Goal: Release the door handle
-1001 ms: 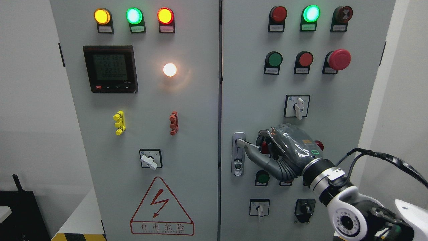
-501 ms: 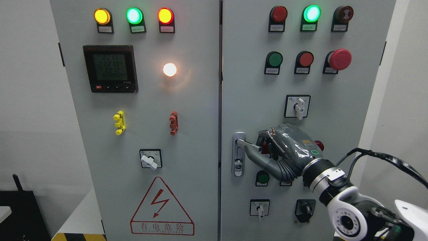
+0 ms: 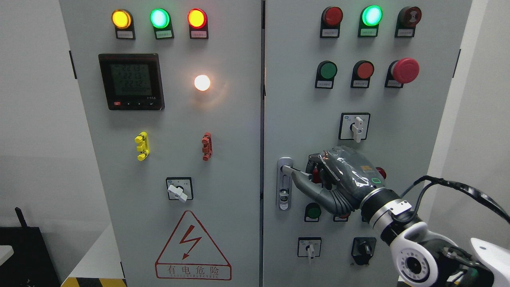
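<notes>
The silver metal door handle (image 3: 285, 180) sat on the left edge of the grey cabinet's right-hand door (image 3: 303, 99), its lever swung out to the right from a tall oval backplate with a keyhole low down. The robot's right hand (image 3: 332, 179), dark grey and glossy, was curled around that lever, fingers (image 3: 314, 165) wrapped over the top and the thumb reaching under it toward the backplate, so the handle was not yet let go. Its arm came in from the lower right, a silver wrist ring leading back to a white forearm with a black cable looping over it. Partly hidden behind the hand were small red and green push buttons on the door. Above it stood a white rotary selector switch (image 3: 354, 126), then a row with a green button, a red button and a red mushroom-shaped stop button (image 3: 405, 70), and lamps at the top, the middle one lit green (image 3: 371, 15). On the left-hand door (image 3: 231, 159) I could see a black digital meter (image 3: 132, 81), a glowing white lamp (image 3: 202, 82), and a red-outlined triangular lightning warning sign (image 3: 193, 247).
</notes>
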### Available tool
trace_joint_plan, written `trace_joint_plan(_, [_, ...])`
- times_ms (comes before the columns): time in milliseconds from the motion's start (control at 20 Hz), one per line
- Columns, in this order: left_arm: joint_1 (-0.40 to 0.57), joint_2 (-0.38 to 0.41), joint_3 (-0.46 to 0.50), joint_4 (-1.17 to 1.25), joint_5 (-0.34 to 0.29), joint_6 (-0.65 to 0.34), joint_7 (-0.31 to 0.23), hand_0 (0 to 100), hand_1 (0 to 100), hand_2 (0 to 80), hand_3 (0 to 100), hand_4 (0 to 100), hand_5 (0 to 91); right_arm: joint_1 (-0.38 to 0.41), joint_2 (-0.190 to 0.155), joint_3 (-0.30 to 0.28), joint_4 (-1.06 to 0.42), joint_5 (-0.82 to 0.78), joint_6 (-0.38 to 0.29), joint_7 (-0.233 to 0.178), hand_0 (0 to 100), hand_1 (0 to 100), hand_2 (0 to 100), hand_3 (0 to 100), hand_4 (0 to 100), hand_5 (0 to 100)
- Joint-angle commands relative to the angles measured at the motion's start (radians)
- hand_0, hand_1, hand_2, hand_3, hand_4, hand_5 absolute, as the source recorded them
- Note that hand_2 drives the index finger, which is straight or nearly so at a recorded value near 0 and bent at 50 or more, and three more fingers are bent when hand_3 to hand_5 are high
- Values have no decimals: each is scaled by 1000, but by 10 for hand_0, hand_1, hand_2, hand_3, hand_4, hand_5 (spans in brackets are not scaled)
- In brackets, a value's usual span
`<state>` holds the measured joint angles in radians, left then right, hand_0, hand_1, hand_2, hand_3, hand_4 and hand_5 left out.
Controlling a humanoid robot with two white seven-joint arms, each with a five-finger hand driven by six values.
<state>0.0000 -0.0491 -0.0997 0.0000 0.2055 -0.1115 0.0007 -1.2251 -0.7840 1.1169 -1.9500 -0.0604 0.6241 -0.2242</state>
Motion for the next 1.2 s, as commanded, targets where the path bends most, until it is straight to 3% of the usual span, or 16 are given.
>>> trace_joint_plan(0, [31, 0, 0, -31, -1, 0, 1, 120, 389, 0, 0, 0, 0, 1, 0, -2, -3, 1, -1, -3, 488, 70, 704, 1000, 1000, 1000])
trace_joint_plan(1152, [31, 0, 0, -31, 0, 0, 1, 120, 389, 0, 0, 0, 0, 4, 2, -2, -1, 1, -3, -3, 499, 71, 680, 1000, 1000, 1000])
